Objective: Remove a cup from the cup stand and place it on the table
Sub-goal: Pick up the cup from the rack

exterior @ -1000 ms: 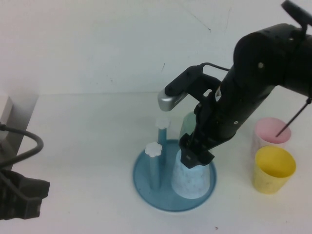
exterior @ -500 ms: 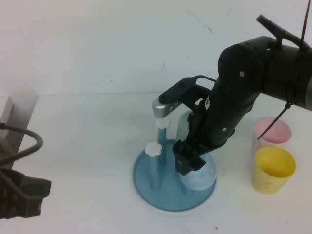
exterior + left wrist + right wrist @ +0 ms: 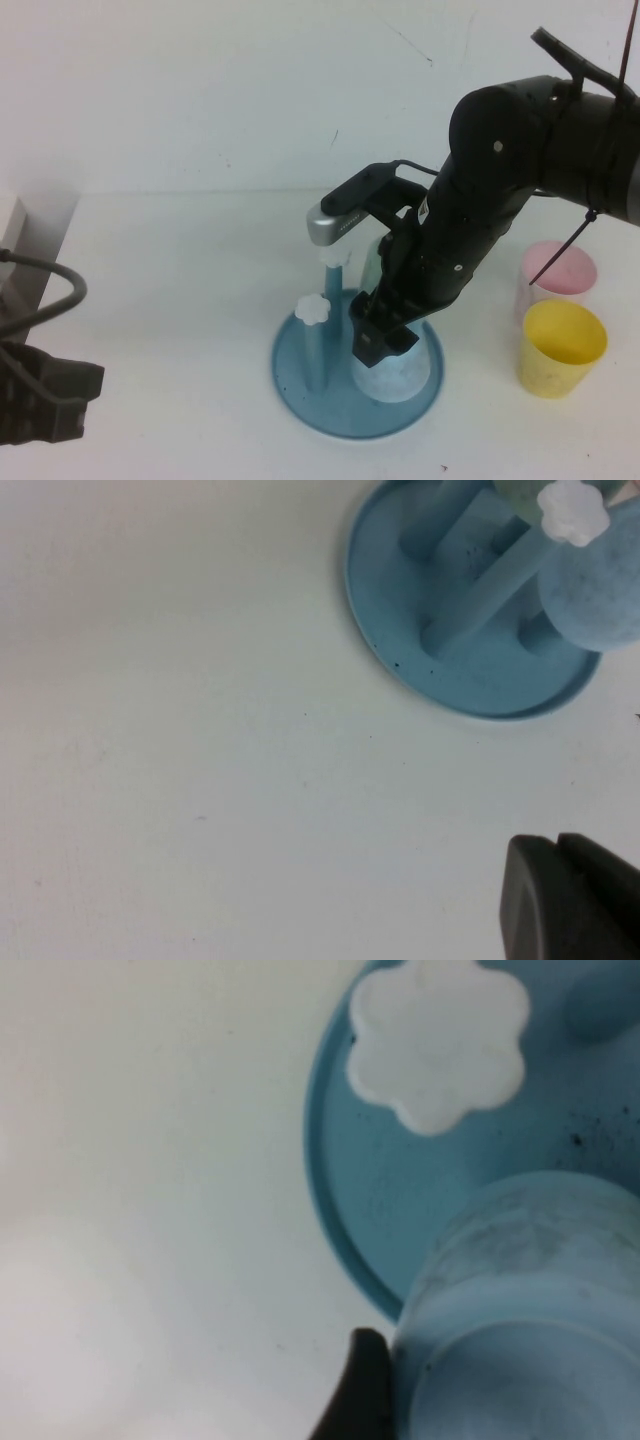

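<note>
You see the table (image 3: 180,260), white and flat. Directly on it stand the cup stand (image 3: 292,372), a yellow cup (image 3: 562,348) and a pink cup (image 3: 556,268).

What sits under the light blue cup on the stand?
The cup sits upturned over the blue stand, with the right end effector at its top. The peg beneath is partly covered. The left end effector rests shut over the table.
</note>
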### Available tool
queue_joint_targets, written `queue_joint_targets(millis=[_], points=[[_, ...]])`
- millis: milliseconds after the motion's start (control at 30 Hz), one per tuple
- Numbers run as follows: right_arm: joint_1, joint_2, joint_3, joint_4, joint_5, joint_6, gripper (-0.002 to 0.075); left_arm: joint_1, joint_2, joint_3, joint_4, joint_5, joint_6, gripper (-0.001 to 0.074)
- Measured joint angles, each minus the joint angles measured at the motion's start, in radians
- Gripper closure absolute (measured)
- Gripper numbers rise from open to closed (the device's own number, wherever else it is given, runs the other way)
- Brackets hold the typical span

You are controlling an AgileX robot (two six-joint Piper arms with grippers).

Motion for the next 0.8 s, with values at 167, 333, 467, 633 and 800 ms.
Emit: queue_joint_targets(millis=[167, 333, 467, 633, 800], points=[[0.000, 0.000, 0.000, 0.026, 0.019, -0.022, 0.0093, 0.000, 0.000, 0.000, 0.000, 0.000, 0.000, 0.0738], [0.000, 0.000, 0.000, 0.028, 0.042, -0.044, 0.0090, 0.000, 0.000, 0.000, 0.000, 0.000, 0.000, 0.0738], [0.000, 0.000, 0.000, 0.028, 0.041, -0.050, 0.0087, 0.000, 0.000, 0.000, 0.000, 0.000, 0.001, 0.0738], [0.000, 0.000, 0.000, 0.041, 0.033, -0.076, 0.0087, 0.000, 0.000, 0.000, 0.000, 0.000, 0.001, 0.0738], [0.000, 0.006, 0.000, 0.095, 0.015, -0.146, 0.0090, 0.000, 0.000, 0.000, -0.005, -0.002, 0.001, 0.0738]])
